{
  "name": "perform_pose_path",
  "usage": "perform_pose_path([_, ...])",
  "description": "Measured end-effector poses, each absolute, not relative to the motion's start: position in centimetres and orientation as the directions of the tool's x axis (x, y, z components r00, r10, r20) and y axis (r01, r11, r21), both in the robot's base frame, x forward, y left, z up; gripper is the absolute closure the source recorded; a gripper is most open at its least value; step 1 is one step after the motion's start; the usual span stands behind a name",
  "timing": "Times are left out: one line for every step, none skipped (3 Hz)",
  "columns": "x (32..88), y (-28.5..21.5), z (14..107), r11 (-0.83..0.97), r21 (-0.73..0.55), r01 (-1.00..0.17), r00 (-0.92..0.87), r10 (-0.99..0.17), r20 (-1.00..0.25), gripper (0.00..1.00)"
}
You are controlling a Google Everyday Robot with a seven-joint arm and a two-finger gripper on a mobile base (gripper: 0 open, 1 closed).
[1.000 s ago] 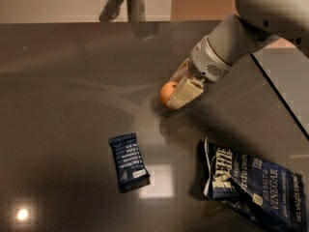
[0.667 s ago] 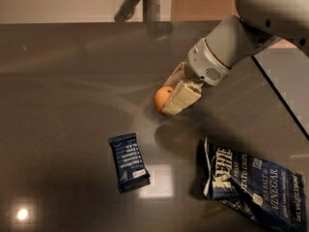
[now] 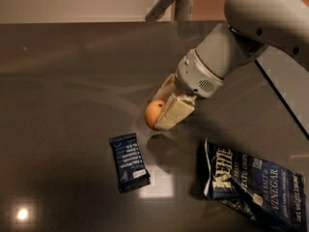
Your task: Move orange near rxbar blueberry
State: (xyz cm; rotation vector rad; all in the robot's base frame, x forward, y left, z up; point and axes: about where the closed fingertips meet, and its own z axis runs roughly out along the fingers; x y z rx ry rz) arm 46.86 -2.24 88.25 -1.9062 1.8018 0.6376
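The pincer (image 3: pixel 161 115) is clamped on the orange (image 3: pixel 152 113), its pale fingers (image 3: pixel 175 113) pressed against the fruit's sides over the dark tabletop (image 3: pixel 63 81). The orange is at about 1 o'clock from the rxbar blueberry (image 3: pixel 129 161), near it but apart. A Kettle chip bag (image 3: pixel 253 185) lies at the bar's 3 o'clock.

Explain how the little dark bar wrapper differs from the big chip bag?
The bar wrapper is far smaller than the chip bag. The bar wrapper lies flat; the chip bag is crinkled. In view, the bar wrapper sits lower left of the hand, which grips the orange; the chip bag sits lower right. Both are navy with white print.
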Motion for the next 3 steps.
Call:
perform_pose_path([45.9, -1.7, 87.6, -0.082, 0.01, -0.997, 0.059, -0.796, -0.602, 1.0])
perform_pose_path([45.4, -1.4, 86.9, -0.097, 0.018, -0.995, 0.067, -0.799, -0.598, 1.0])
perform_pose_path([45.2, -1.3, 86.4, -0.1, 0.017, -0.995, 0.071, -0.803, -0.591, 0.83])
